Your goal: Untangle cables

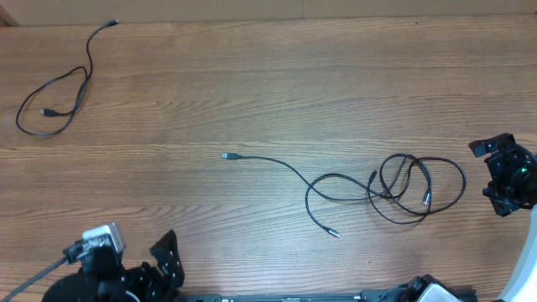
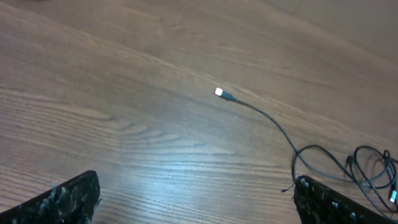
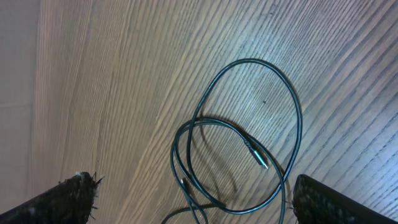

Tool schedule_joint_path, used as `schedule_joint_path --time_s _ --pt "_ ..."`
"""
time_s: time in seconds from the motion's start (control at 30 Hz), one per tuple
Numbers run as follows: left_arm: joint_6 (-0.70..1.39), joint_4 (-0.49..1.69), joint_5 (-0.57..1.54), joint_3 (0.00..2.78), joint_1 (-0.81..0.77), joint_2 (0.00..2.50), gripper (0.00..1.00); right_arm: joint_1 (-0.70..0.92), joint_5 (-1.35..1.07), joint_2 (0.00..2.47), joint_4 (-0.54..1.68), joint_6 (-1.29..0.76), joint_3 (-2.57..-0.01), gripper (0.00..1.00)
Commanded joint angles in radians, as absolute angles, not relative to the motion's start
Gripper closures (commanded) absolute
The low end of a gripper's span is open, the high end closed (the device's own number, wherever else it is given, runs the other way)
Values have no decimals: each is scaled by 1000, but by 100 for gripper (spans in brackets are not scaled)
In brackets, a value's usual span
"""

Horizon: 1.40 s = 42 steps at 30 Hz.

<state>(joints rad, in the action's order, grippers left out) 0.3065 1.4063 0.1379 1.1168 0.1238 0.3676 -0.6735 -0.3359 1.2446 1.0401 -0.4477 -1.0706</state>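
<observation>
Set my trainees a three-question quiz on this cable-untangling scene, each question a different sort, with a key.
1. Fill in: the left pincer and the right pincer both stand ____, holding nothing.
2. True or false: the lone thin black cable at the far left touches the tangled bundle of thin black cables.
3. The bundle lies nearer: A) the left pincer; B) the right pincer.
Key: 1 open; 2 false; 3 B.
</observation>
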Motion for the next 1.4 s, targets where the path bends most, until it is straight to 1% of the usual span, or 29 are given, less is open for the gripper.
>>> schedule_joint_path --time_s 0.0,0.43,1.37 --pt "285 1401 123 1114 115 315 0 -673 -341 1246 1034 -437 -1086 1" --pt "322 1402 124 1114 115 233 1 -673 -341 1246 1035 -437 -1086 0" --pt "322 1398 124 1114 115 231 1 -673 -341 1246 1035 -437 -1086 0"
